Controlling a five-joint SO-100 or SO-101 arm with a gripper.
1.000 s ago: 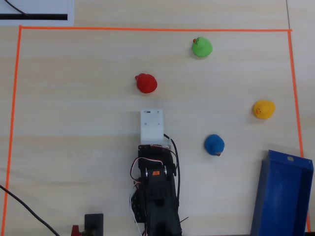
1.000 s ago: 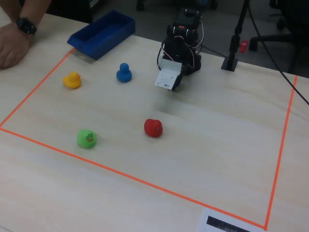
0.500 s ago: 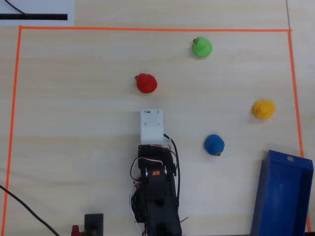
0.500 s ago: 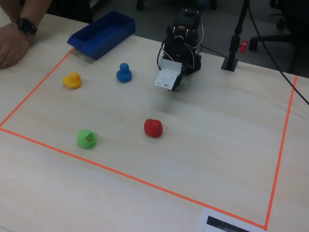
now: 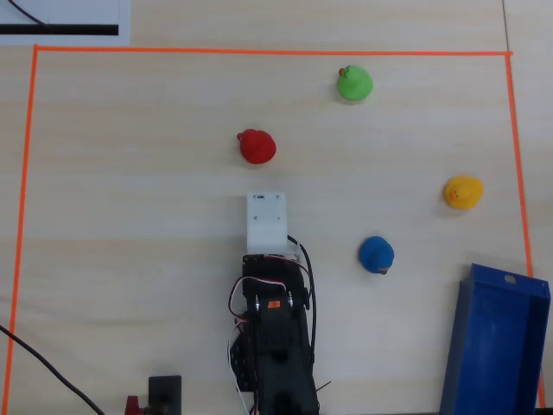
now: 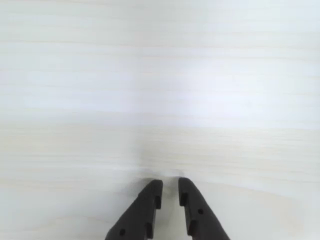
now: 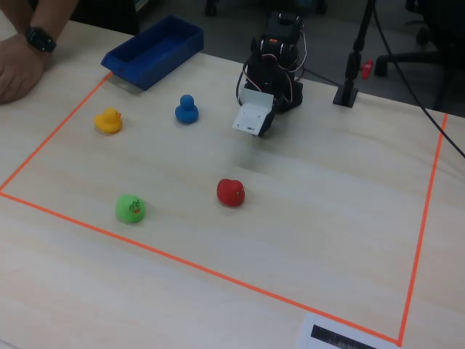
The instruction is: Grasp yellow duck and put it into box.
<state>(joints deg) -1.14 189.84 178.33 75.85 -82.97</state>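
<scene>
The yellow duck point(image 5: 463, 192) sits on the light wood table at the right in the overhead view, a little beyond the box; the fixed view shows it point(image 7: 108, 121) at the left. The box point(image 5: 497, 346) is a deep-blue tray at the lower right corner, empty in the fixed view point(image 7: 163, 62). My gripper point(image 6: 170, 184) hangs over bare table near the arm's base, far from the duck. Its jaws stand almost together with a narrow slit and nothing between them. In the overhead view a white camera mount point(image 5: 265, 220) hides it.
A blue duck point(image 5: 377, 254) sits between the arm and the yellow duck. A red duck point(image 5: 257, 146) and a green duck point(image 5: 354, 82) lie farther out. Orange tape point(image 5: 259, 51) frames the area. A person's hand point(image 7: 18, 65) rests beside the tape.
</scene>
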